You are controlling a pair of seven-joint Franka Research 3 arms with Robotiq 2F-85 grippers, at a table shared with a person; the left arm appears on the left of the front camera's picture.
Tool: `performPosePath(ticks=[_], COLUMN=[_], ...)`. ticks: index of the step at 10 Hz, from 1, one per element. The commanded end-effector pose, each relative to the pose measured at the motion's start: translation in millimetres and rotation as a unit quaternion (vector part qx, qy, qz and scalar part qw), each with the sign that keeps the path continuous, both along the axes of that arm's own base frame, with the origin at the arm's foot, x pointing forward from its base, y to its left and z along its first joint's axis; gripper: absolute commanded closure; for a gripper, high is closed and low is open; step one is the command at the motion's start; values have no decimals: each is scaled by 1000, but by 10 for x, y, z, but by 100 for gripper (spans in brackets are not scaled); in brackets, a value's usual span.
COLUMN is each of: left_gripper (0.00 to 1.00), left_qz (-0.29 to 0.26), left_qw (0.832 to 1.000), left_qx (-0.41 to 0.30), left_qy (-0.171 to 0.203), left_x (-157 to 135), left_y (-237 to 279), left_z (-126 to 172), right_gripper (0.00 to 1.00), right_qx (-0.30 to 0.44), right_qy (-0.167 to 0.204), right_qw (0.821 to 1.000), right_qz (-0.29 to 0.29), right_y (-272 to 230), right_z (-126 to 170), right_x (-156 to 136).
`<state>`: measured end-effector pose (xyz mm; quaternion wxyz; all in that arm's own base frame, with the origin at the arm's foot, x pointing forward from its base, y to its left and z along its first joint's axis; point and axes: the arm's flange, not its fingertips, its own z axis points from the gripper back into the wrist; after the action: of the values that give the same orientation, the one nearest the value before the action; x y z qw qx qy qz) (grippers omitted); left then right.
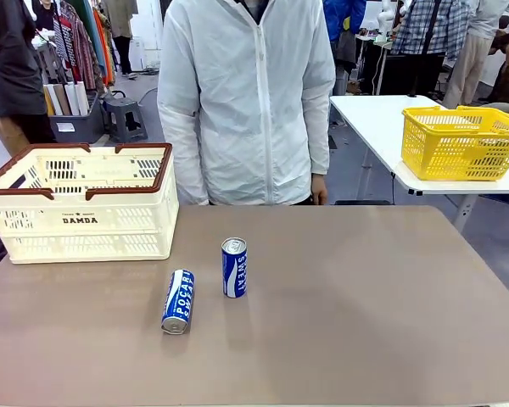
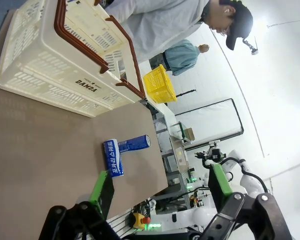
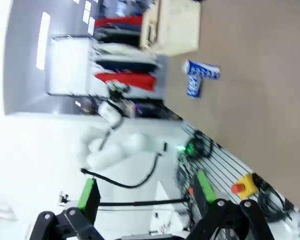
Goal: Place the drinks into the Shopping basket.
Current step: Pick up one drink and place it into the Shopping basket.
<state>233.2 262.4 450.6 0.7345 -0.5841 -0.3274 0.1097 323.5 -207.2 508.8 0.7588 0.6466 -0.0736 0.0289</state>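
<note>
Front view
Table: flat brown top; a person in a white jacket stands at its far edge.
Shopping basket: large cream-white slotted plastic basket, dark brown rim and handles, "DAMDA" on the near wall. It sits on the far left of the table, and no can shows inside it.
Standing can: slim blue metal can with white "Pocari Sweat" lettering and a silver top. It is upright near the table's middle, right of the basket and apart from it.
Lying can: same blue make, on its side, silver end towards the robot. It lies just left of the standing can and nearer the robot, not touching it.
Yellow mesh basket: on a white table behind, far right.

Left wrist view
Left gripper: jaws spread wide, nothing between the green pads; it is above the table edge.
Cans: lying can and standing can lie beyond the fingers, with the Shopping basket farther on.

Right wrist view
Right gripper: jaws released and empty, off the table's near edge.
Cans: two blurred blue-white shapes close together on the table, near the Shopping basket. I cannot tell which one stands.
</note>
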Motion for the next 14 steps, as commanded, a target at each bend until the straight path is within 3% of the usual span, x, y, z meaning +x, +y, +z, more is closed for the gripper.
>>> performPosePath(ticks=[1,2,5,6,7,8,9,10,11,12,14], left_gripper=[0,0,0,0,0,0,0,0,0,0,0], left_qz=[0,0,0,0,18,14,-35,-130,-181,-159,-157], left_qw=[1000,1000,1000,1000,1000,998,991,968,947,926,862], left_qx=[-3,-3,-3,0,-22,31,102,196,252,329,470], left_qy=[-17,-17,-17,0,14,54,78,85,86,98,111], left_x=[0,0,0,0,73,269,559,965,1235,1491,1650], left_y=[-1,-1,-1,1,89,-248,-797,-1668,-2263,-2937,-4265], left_z=[18,18,18,1,254,544,801,1023,1117,1148,977], right_gripper=[0,0,0,0,0,0,0,0,0,0,0], right_qx=[26,0,0,0,0,0,0,0,0,0,0], right_qy=[-13,0,0,0,0,0,0,0,0,0,0], right_qw=[999,1000,1000,1000,1000,1000,1000,1000,1000,1000,1000], right_qz=[-21,0,0,0,0,0,0,0,0,0,0], right_y=[-11,0,0,0,0,0,0,0,0,0,0], right_z=[-402,0,0,0,0,0,0,0,0,0,0], right_x=[137,0,0,0,0,0,0,0,0,0,0])
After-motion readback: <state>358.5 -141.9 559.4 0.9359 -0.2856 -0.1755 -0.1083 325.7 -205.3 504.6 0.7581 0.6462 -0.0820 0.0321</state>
